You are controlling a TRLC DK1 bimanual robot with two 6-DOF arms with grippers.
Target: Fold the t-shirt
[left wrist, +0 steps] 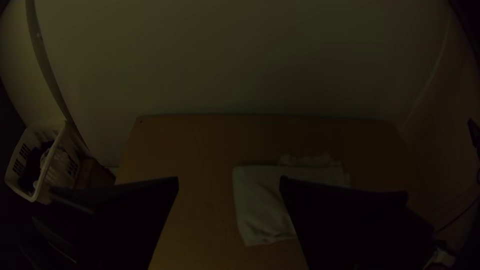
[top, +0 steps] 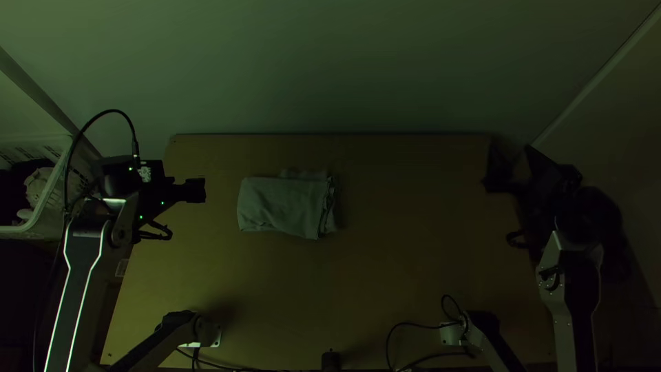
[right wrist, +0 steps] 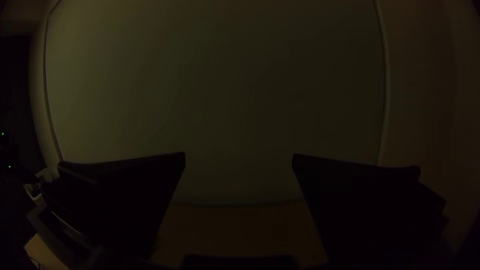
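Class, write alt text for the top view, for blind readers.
A pale T-shirt, folded into a rough rectangle, lies left of centre on a wooden table, between the robot's left arm and right arm, touching neither.

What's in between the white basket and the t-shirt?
The left gripper with part of its arm, then a strip of bare tabletop. The top view shows that.

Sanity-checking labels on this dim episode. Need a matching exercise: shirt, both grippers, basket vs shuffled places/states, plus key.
Things
1. t-shirt
2. left gripper
3. right gripper
4. basket

Places/states
A. open, at the right edge of the table
B. white, off the table, beyond its left edge
C. folded into a layered bundle on the table
D. open, at the table's left side

Pairs: 1-C, 2-D, 3-A, 4-B
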